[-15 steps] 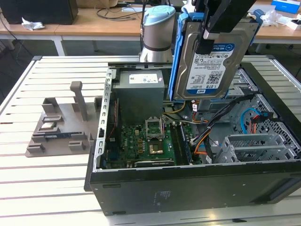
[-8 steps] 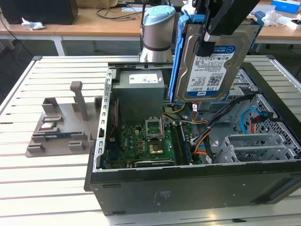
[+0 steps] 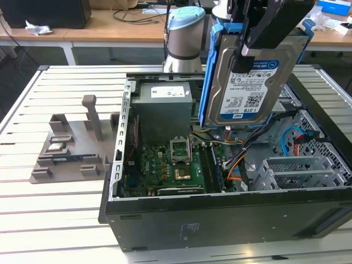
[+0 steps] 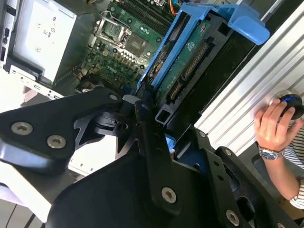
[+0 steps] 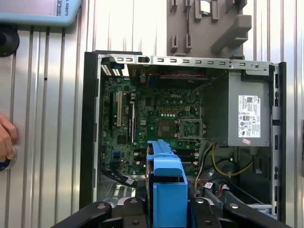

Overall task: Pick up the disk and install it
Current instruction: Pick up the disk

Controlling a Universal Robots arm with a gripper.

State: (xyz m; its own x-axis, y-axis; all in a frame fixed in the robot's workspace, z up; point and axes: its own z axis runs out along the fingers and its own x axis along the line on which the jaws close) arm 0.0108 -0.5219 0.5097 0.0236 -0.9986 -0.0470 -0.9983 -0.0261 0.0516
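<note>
Disk (image 3: pixel 250 82): I see it in the air, tilted nearly upright over the open computer case (image 3: pixel 220 220), label toward the exterior view.
Gripper (image 3: pixel 254 47): closed tight on the disk's upper edge, carrying it.
Inside the case: motherboard (image 3: pixel 170 165), power supply (image 3: pixel 165 104) beside it.
Person's hand (image 4: pixel 273 121): at the table (image 4: pixel 237 109), outside the case.

- Exterior view: close, angled down into the open computer case (image 3: pixel 220 220).
- Both wrist views look down from above it, sharing the motherboard (image 5: pixel 142 118).
</note>
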